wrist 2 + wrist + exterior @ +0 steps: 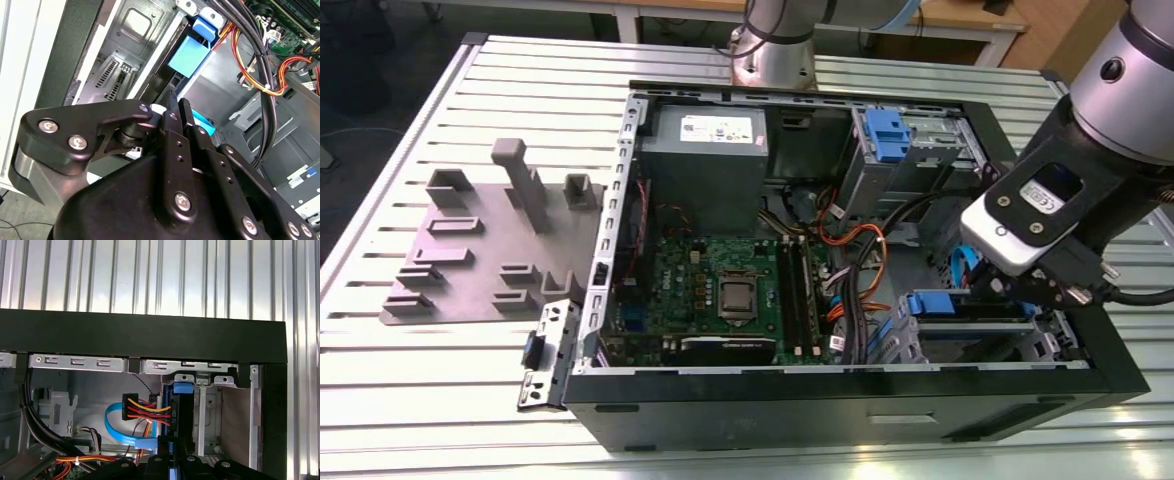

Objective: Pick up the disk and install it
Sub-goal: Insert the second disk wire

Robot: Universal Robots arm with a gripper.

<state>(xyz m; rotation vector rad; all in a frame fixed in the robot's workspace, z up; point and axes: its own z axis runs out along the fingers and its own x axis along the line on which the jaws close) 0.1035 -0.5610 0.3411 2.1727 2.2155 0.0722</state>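
**One disk, on edge in the lower drive bay**

One open computer case (854,400) on a slatted tabletop (400,400). One grey fixture plate (467,260) beside it, on the exterior view's left. Inside: one motherboard (720,290), one grey power supply (700,140), two blue-fronted drive bays.

One disk (184,412), standing on edge in the lower bay against the case's front wall, with orange-and-red cables (145,412) plugged in just beside it.

End effector (178,102) lowered into that bay, fingers (172,112) drawn near together with only a slit between, tips right at the disk's edge. Pinching it or merely pressing it: cannot tell.

Tight quarters: bay wall on one side, cable bundle on the other, case rim (150,335) close by. Open room only straight up out of the case.
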